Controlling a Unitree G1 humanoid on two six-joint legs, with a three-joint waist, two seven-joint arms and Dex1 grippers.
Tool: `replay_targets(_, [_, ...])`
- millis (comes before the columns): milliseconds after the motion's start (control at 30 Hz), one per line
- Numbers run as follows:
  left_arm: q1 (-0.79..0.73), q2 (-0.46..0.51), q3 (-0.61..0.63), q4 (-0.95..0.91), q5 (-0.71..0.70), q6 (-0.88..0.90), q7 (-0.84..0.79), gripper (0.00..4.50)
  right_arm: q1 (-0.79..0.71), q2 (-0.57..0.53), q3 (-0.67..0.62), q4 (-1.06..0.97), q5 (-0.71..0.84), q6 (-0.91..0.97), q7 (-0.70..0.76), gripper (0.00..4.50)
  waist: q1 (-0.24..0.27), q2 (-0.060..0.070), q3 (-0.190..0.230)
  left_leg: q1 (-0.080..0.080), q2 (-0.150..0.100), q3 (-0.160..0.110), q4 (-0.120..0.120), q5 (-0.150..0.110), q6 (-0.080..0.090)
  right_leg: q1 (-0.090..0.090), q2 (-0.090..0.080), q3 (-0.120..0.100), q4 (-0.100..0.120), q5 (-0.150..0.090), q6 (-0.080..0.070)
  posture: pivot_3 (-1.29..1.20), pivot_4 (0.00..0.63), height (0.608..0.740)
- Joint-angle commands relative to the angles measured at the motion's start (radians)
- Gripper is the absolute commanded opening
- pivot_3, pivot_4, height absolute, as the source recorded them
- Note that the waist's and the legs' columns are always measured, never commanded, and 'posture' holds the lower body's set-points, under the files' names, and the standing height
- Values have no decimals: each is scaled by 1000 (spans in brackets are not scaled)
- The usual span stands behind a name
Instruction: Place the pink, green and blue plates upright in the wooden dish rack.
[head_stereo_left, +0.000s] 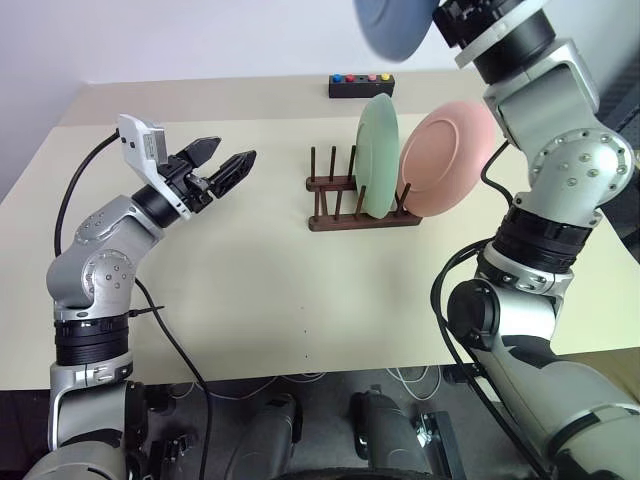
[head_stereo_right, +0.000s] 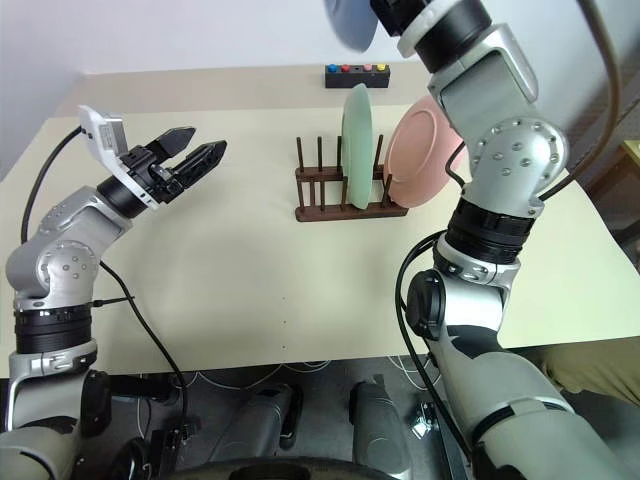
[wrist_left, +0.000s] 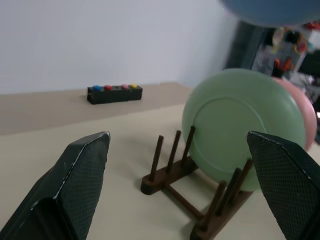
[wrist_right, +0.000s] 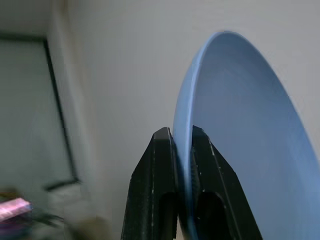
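While the wooden dish rack stands near the middle of the beige table, we find two plates already lodged in it: the green plate stands upright between the pegs, and the pink plate sits at the rack's right end, leaning away to the right rather than standing straight. Its left-hand pegs hold nothing, and whether the two plates touch each other we cannot quite tell, since the green one hides the pink one's near edge. Our blue plate is up in the air above and behind the rack, pinched at its rim by the right gripper, whose two black fingers are pressed together on it; our right arm rises steeply from the table's right edge, with its wrist high above the pink plate. Our left gripper hovers over the table well to the left of the rack, its fingers spread wide with nothing between them, and it points across towards the rack, slightly upward. Behind the rack, at the far edge of the table, lies a small black box with coloured buttons.
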Motion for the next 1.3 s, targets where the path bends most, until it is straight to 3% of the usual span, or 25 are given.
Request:
replay_targets(33, [16,36,-20,-32,33,-63,-91,4468,0,21,-40,9,178,64,-110,0,-2,1,0,0,0,0,-2,1,-1,-1,0,0,0,0,0,0,150,740])
replay_targets(300, [72,71,-44,-69,49,-116,-219,4468,117,86,3,15,300,60,-220,0,-3,4,1,-1,4,2,-4,2,-3,-5,2,1,1,1,-4,0,150,740])
replay_targets(1300, [89,68,-35,-59,83,-166,-213,4468,263,74,178,50,89,-43,-177,0,-3,4,1,-1,5,3,-3,2,-3,-5,3,0,1,1,-4,0,150,740])
